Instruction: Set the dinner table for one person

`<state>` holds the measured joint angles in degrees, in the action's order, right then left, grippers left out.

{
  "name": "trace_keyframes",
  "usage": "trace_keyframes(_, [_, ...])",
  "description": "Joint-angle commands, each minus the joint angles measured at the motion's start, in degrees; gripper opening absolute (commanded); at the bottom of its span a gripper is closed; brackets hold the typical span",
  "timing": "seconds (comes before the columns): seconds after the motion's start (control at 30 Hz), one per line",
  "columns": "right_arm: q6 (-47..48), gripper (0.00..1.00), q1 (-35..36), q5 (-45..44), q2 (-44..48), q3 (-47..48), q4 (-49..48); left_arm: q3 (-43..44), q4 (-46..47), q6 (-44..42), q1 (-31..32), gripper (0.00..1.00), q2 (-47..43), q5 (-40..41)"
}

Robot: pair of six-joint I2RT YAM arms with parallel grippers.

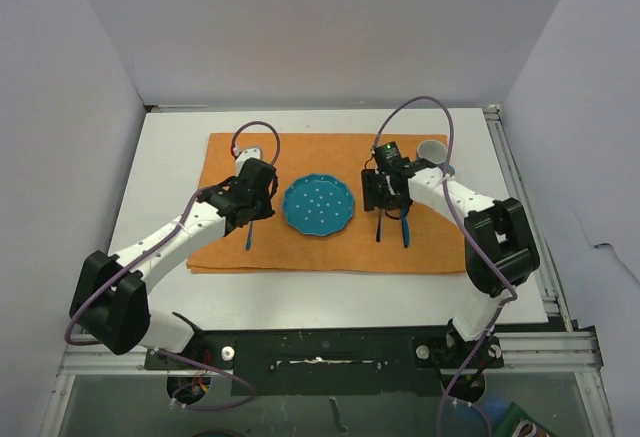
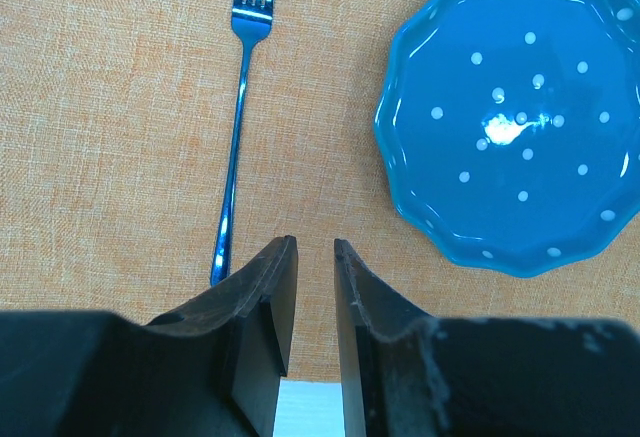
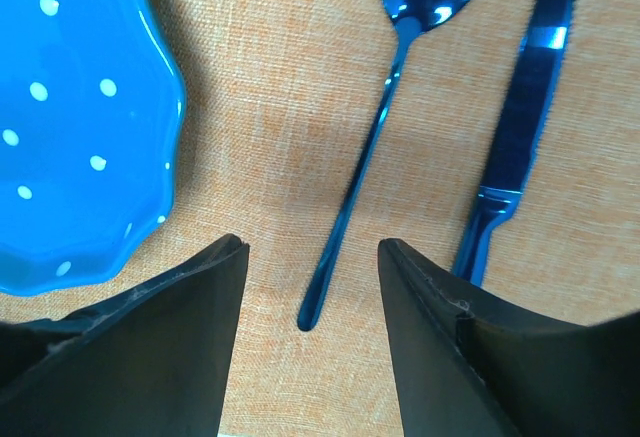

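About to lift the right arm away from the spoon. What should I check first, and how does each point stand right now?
1. The right gripper is open and not touching the spoon: ok.
2. The spoon lies flat on the orange cloth: ok.
3. The spoon and the knife lie apart, both to the right of the plate: ok.
4. The fork lies to the left of the plate: ok.
5. The left gripper is empty, jaws slightly apart, near the fork's handle end: ok.
6. The white cup is clear of the right arm: cannot tell, because the arm overlaps it in the top view.
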<state>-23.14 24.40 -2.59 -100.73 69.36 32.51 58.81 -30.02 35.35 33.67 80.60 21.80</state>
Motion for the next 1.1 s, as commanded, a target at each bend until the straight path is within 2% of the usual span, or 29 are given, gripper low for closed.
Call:
trace_keyframes(0.0, [1.1,0.56,-1.1,-6.1,3.4,2.6,2.1,2.3,3.1,-0.3,0.1,0.22,0.0,-0.6])
trace_keyframes(0.3, [1.0,0.5,-5.3,-7.2,4.3,-2.3,1.9,2.5,3.0,-0.6,0.1,0.22,0.9,-0.4])
trace_keyframes(0.5, [1.1,0.4,-6.8,-6.9,4.8,-6.0,1.1,2.4,3.5,-0.6,0.2,0.22,0.9,-0.8])
trace_keyframes(0.87, [1.1,0.37,-7.0,-5.9,4.2,-8.2,-0.3,2.0,3.2,-0.7,0.2,0.22,0.7,-0.7])
trace_keyframes(0.93, [1.1,0.29,-7.1,-5.6,4.4,-8.5,-0.6,2.0,3.1,-0.7,0.2,0.22,0.5,-0.6])
trace_keyframes(1.07, [1.2,0.0,-7.3,-4.7,4.1,-8.7,-0.9,1.9,3.2,-0.6,0.2,0.22,0.4,-0.7])
